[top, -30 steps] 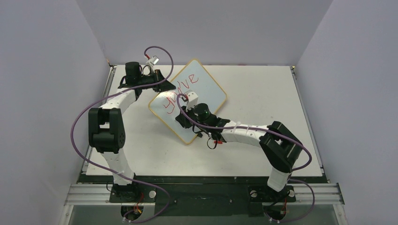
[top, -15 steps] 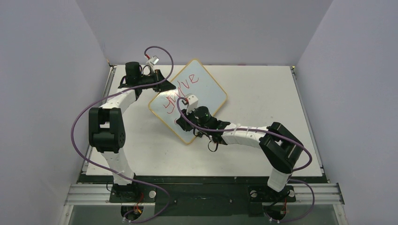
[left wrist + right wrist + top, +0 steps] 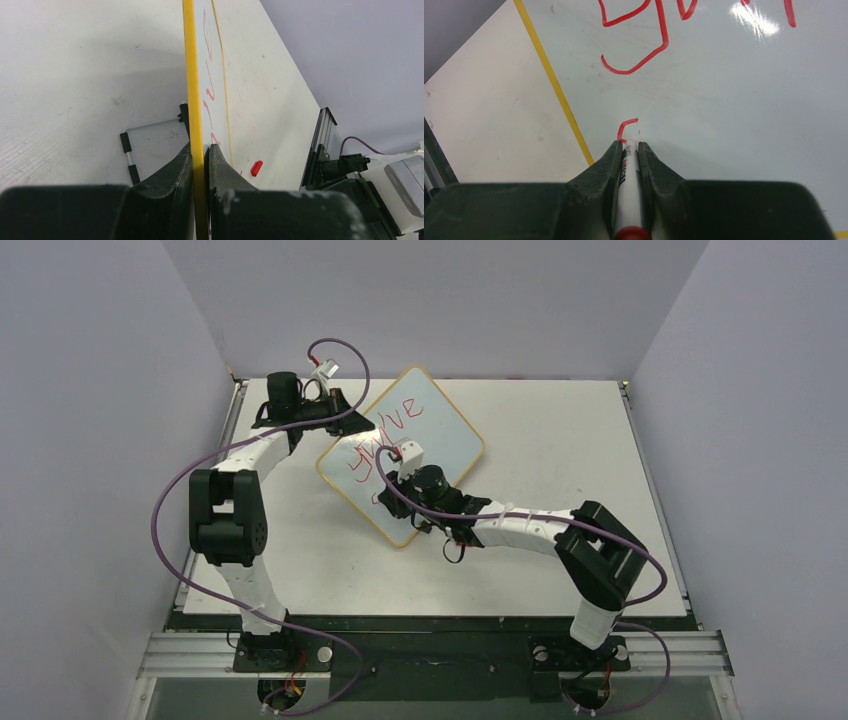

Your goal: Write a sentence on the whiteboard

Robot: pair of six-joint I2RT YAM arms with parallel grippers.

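Nearest, the right gripper (image 3: 629,145) has its jaws clamped on the white barrel of a marker (image 3: 629,185), which lies lengthwise in the groove between the fingers. Its tip touches the whiteboard (image 3: 734,100) at the head of a short new red stroke, just below the letters of the sentence (image 3: 664,35) already written. The marker looks light and rigid with a soft tip, so it probably needs only gentle pressure, and this grip along the barrel should stop it swivelling. The whiteboard is held up at a tilt, cornerwise, over the table (image 3: 560,430), in the middle of it. It seems thin, stiff and light, with a glossy face that would likely skid under a pushing pen. The yellow frame is the sensible place to hold it, away from the wet ink. Farther off, the left gripper (image 3: 201,147) does just that, its jaws pinched together on the frame at the board's far-left edge. Beyond it a small red cap (image 3: 256,168) lies on the table.
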